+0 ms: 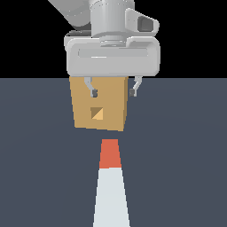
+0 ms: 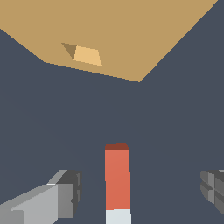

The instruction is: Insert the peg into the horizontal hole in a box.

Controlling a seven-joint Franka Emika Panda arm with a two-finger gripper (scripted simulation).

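Observation:
The tan box (image 1: 99,106) stands on the dark floor, its small square hole (image 1: 96,113) facing the exterior camera. The peg (image 1: 111,186) lies flat on the floor in front of it, pale grey-white with its orange-red end (image 1: 109,154) pointing at the box, a short gap between them. My gripper (image 1: 113,92) hangs above, in front of the box's upper face, open and empty. In the wrist view the peg's orange-red end (image 2: 117,177) lies between my two fingertips (image 2: 70,192), untouched, with the box (image 2: 113,30) and hole (image 2: 85,54) beyond.
The dark grey floor (image 1: 177,155) extends on all sides of the box and peg. Nothing else stands on it.

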